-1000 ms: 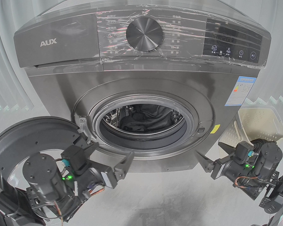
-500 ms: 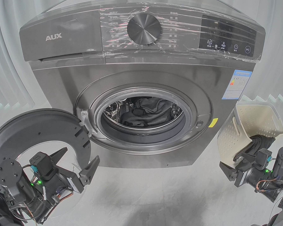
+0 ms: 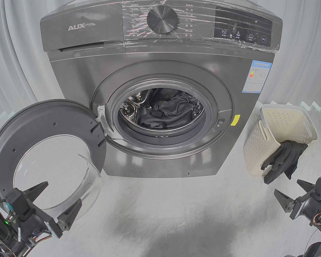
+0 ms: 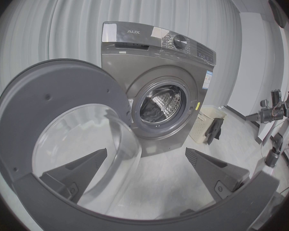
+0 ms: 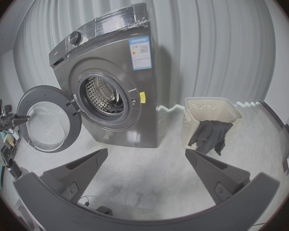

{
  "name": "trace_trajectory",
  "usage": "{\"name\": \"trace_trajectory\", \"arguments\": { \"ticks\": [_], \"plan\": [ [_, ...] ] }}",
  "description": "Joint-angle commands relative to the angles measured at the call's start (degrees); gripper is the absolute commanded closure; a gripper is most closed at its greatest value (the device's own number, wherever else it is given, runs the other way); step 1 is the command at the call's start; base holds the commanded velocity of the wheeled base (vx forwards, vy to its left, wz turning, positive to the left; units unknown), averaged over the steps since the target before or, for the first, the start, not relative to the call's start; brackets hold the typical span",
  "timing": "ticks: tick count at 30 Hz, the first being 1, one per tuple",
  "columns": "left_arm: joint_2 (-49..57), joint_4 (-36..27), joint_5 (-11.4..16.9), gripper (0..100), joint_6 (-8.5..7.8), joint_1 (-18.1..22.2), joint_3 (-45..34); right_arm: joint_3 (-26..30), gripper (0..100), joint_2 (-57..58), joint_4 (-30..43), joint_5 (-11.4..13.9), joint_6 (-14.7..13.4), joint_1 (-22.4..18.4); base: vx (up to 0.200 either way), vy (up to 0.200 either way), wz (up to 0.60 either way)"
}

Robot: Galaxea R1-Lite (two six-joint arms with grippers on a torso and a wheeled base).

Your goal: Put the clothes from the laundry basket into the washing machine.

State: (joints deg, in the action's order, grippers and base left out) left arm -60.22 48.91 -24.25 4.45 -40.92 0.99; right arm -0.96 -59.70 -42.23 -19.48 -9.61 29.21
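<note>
Jaws spread and empty on both arms.

Head view: the left gripper (image 3: 63,191) hangs low in front of the open door (image 3: 42,125), and the right gripper (image 3: 286,186) sits low on the floor side of the laundry basket (image 3: 274,125), clear of it. Over the last second the whole picture has drawn back from the washing machine (image 3: 160,54), so the camera has retreated; the machine and basket themselves have not shifted. Half a second ago the right gripper was just in front of the dark garment (image 3: 283,159) draped over the basket's front rim; now it stands apart from it. The dark heap in the drum (image 3: 164,109) looks unchanged.

Left wrist view: the left gripper (image 4: 146,149) is parted with nothing between its fingers, the door's glass bowl close ahead of it. The basket (image 4: 200,125) and its hanging garment (image 4: 215,130) lie beyond, beside the machine.

Right wrist view: the right gripper (image 5: 146,149) gapes over bare floor, facing the basket (image 5: 212,108), with the garment (image 5: 210,135) trailing down its front wall.

My reading: one load is in the drum, but this garment remains, so the task is unfinished. The right arm, being nearer, will likely need to close in again and take it.
</note>
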Motion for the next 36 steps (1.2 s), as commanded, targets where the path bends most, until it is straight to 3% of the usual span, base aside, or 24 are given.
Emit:
{"name": "trace_trajectory", "arguments": {
  "ticks": [1,4,8,12,15,17,21,24,26,28,29,31,32,33,35,36],
  "plan": [
    [27.44,-21.14,0.52,0,-0.49,5.15,-0.99,0.96,0,20.32,11.99,-0.29,0.11,-3.54,0.000,0.000,0.00],
    [34.29,-26.67,0.69,0,-0.67,8.49,-0.99,0.96,0,25.68,16.30,-0.12,0.38,-7.15,0.000,0.000,0.00],
    [39.66,-31.15,1.13,0,-0.49,14.38,-0.99,0.96,0,33.51,21.93,0.41,2.75,-12.86,0.000,-0.100,0.00],
    [46.95,-37.13,4.65,0,-0.41,19.04,-0.99,0.96,0,44.14,30.36,4.80,4.86,-18.05,0.000,-0.200,0.00],
    [54.33,-41.53,10.27,0,-0.41,24.49,-0.99,0.96,0,54.69,38.62,10.34,8.11,-20.95,0.000,-0.200,0.00],
    [56.18,-44.07,13.96,0,-0.06,26.07,-0.99,0.44,0,54.95,40.21,10.78,7.67,-21.12,0.000,-0.200,0.00],
    [55.74,-44.69,14.23,0,0.74,26.42,-0.99,0.70,0,54.51,39.33,11.83,7.50,-21.12,0.000,-0.200,0.00],
    [55.12,-44.69,14.75,0,-0.23,28.27,-0.99,0.70,0,54.51,39.33,13.33,7.76,-21.12,0.000,0.000,0.00],
    [55.04,-44.69,15.37,0,-2.78,33.98,-0.99,0.35,0,54.51,39.94,10.16,8.20,-22.35,0.000,0.000,0.00],
    [55.56,-44.78,16.69,0,-5.42,38.02,-0.99,0.35,0,54.69,40.03,8.67,8.38,-24.90,0.000,0.000,0.00],
    [56.18,-44.78,18.45,0,-6.73,40.22,-0.99,0.35,0,54.95,40.12,10.25,8.55,-25.96,0.000,0.000,0.00],
    [58.02,-44.87,23.54,0,-7.97,42.24,-0.99,0.35,0,55.65,40.21,16.76,8.99,-27.19,0.000,0.000,0.00],
    [58.64,-44.87,25.74,0,-7.97,41.98,-0.99,0.17,0,57.41,40.73,21.06,9.61,-28.15,0.000,0.000,0.00],
    [59.61,-45.31,27.76,0,-7.17,41.19,-0.99,-0.09,0,59.70,41.53,23.61,9.96,-29.03,0.000,0.000,0.00],
    [60.13,-45.31,29.26,0,-6.65,41.01,-0.90,0.17,0,59.70,41.00,23.17,10.66,-29.30,0.000,0.000,0.00],
    [60.22,-46.01,29.34,0,-5.86,40.75,-0.64,0.52,0,59.70,40.12,19.66,11.28,-29.21,0.000,0.000,0.00]
  ]
}}
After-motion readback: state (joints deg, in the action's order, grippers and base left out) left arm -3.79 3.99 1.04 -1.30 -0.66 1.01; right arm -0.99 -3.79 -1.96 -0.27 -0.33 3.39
